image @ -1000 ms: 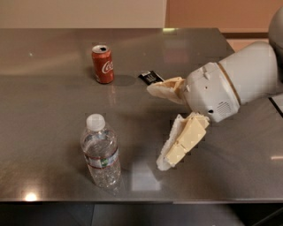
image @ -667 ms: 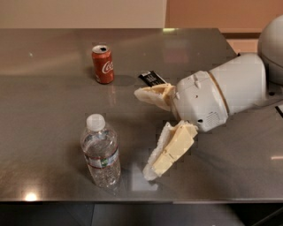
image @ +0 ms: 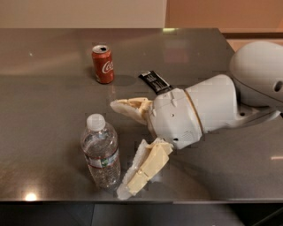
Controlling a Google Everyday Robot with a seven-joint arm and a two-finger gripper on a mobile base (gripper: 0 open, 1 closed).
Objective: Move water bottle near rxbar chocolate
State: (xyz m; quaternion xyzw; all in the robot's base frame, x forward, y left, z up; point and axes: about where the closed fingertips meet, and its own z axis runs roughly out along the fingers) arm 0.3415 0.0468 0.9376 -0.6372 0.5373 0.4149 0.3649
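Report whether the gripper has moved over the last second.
Yes. The gripper slid left, up beside the water bottle, judged against the unmoved Coca-Cola can.

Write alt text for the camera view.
The robot's open gripper reaches in from the right beside an upright water bottle at the front of a grey table, not gripping it. Farther back are a black rxbar chocolate and a standing red Coca-Cola can.

Seems an office or lab: brushed-metal surface [image: 44, 110] beneath the spread jaws, plain beige wall [image: 79, 13] far beyond them.
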